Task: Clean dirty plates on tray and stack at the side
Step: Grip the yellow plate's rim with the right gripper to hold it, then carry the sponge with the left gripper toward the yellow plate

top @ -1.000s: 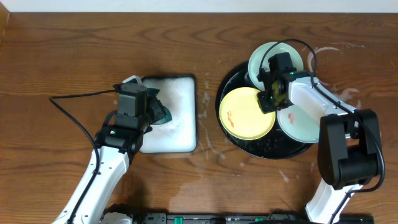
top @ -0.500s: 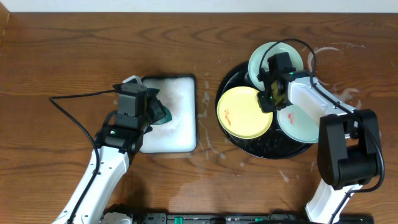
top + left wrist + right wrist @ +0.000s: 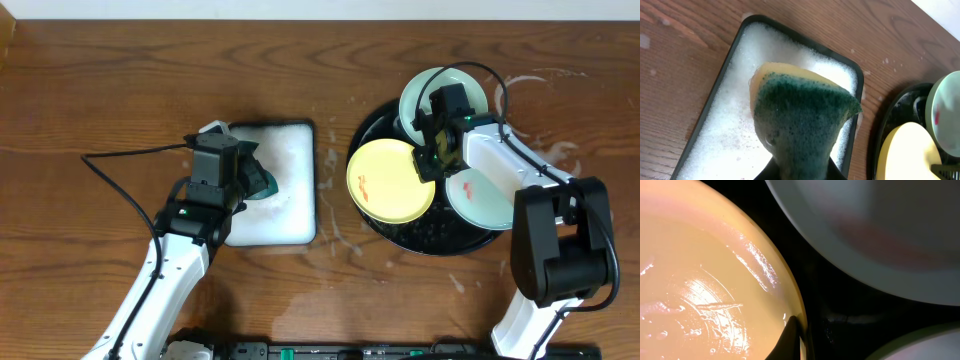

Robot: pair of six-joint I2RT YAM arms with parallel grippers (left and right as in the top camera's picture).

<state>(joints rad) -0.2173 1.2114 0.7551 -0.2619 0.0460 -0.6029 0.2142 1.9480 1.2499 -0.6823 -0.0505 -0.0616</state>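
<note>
Overhead: fixed above the surface (image 3: 100, 90), looking straight down from well back. Both my arms, the foam tray (image 3: 290, 215) and the black tray (image 3: 420, 240) with its yellow plate (image 3: 390, 180) and two pale plates (image 3: 425, 95) all fit, my bases at the bottom edge.
Left wrist: rides my left arm, facing ahead and down, close in. The sponge (image 3: 800, 115) in my left pincer (image 3: 250, 180) fills the middle.
Right wrist: lens almost against the yellow plate's rim. One fingertip (image 3: 790, 340) of my right pincer (image 3: 432, 160) shows at the bottom edge.
Shared, overhead and left wrist: foam tray, sponge, black tray's left rim.
Shared, overhead and right wrist: yellow plate, parts of both pale plates.
</note>
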